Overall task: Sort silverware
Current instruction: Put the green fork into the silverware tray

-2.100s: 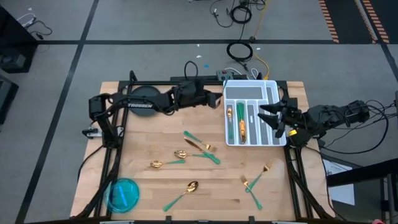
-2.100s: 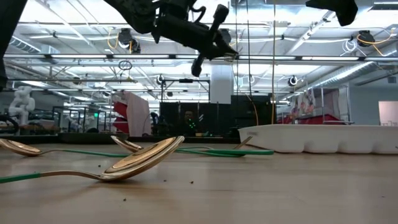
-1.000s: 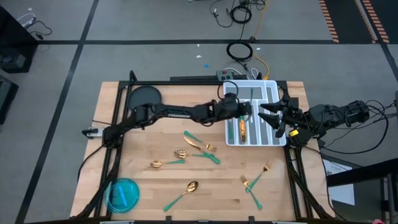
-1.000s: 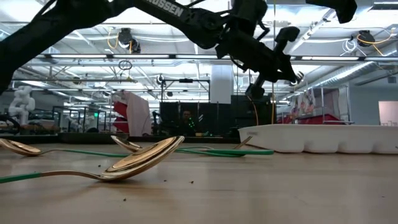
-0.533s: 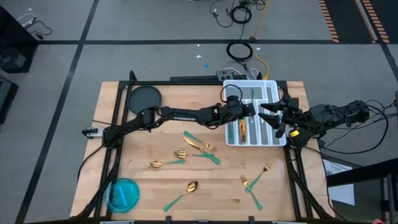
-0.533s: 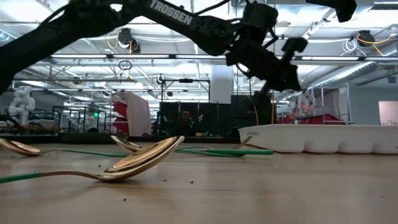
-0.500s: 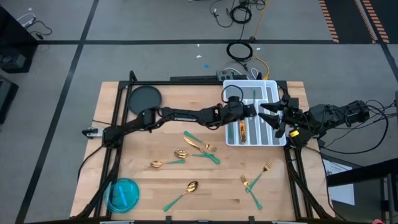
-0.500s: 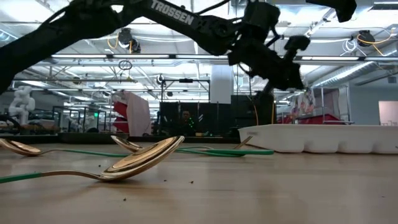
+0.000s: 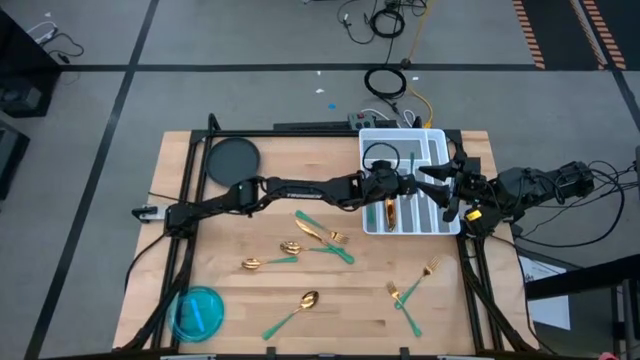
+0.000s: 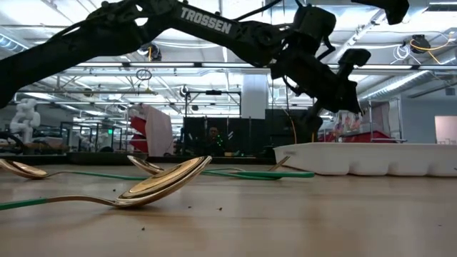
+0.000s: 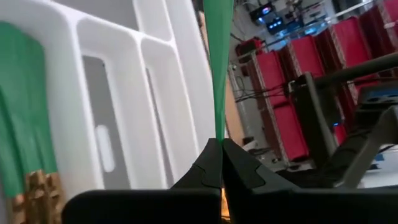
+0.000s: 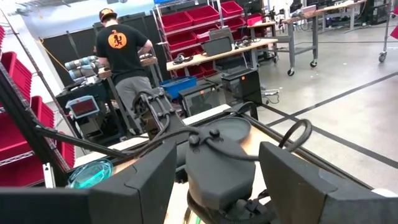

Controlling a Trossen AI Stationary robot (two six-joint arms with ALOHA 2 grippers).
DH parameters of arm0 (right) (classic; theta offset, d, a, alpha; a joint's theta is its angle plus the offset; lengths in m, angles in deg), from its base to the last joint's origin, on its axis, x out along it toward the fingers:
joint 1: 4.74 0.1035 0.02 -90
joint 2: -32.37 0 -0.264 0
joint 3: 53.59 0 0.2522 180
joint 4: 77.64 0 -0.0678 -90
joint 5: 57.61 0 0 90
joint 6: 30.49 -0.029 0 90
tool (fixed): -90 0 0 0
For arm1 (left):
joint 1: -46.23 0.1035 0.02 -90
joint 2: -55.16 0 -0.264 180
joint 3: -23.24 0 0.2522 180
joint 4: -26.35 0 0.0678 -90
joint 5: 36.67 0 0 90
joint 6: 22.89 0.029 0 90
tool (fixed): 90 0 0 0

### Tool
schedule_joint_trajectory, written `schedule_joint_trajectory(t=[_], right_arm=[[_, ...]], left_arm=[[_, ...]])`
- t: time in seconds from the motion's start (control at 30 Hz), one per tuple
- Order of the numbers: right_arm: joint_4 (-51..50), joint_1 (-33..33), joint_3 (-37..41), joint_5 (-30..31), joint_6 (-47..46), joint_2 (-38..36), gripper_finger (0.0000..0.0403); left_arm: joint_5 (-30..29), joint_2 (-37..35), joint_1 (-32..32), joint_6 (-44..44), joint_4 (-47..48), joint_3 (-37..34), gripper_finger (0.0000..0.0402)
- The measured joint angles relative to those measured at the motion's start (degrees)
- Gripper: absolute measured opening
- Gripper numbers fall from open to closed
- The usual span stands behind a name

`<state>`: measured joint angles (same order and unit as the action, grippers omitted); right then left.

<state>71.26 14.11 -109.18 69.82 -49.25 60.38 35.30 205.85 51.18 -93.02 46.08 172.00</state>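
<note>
below my left gripper (image 11: 216,163), clamped on a green handle (image 11: 217,56), sits the tray (image 11: 155,74); line up over one slot, then release.

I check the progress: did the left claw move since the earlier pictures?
Yes. The left claw, shut on a green-handled piece, moved from the table's back edge to above the white tray.

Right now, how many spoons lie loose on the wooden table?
3. One spoon lies near the middle, a second spoon just left of it, a third spoon nearer the front edge. None looks hidden.
</note>
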Motion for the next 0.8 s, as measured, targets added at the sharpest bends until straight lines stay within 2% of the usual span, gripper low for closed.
schedule_joint_trajectory(t=[0.8], right_arm=[[-0.52, 0.00, 0.00, 0.04, -0.05, 0.04, 0.0224]], left_arm=[[0.90, 2.99, -0.59, -3.06, 2.06, -0.04, 0.0000]])
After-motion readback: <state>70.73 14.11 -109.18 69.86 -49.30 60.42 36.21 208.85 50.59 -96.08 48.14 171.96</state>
